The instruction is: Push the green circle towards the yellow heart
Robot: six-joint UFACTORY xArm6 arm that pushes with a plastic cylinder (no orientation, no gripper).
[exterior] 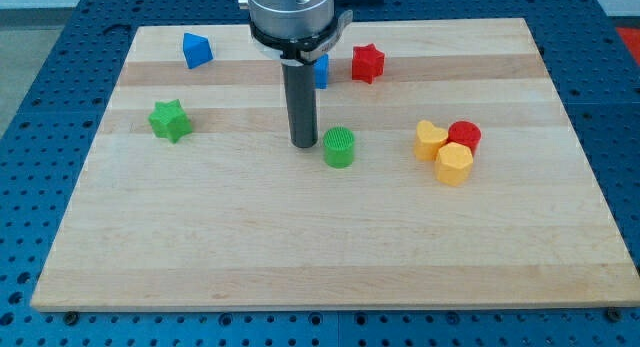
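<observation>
Eight blocks sit on the wooden board (330, 237); two are green, two blue, two red-and-yellow pairs make up the rest, counted as two yellow and two red. The green circle (340, 147) stands near the board's middle, and my tip (305, 144) rests just beside it on the view's left, so close I cannot tell whether they touch; the tool is a plain dark rod, with nothing to spread or pinch. The yellow heart (430, 139) lies to the view's right of the green circle, apart from it; it presses against a red circle (465, 135) and a yellow hexagon (453, 164), the three bunched together. A green star (170, 120) sits well apart at the view's left; a blue block (197, 50), its shape hard to name, is at the top left; a second blue block (322, 71) peeks from behind the rod; a red star (367, 63) is just beside that. No writing or label can be read anywhere.
</observation>
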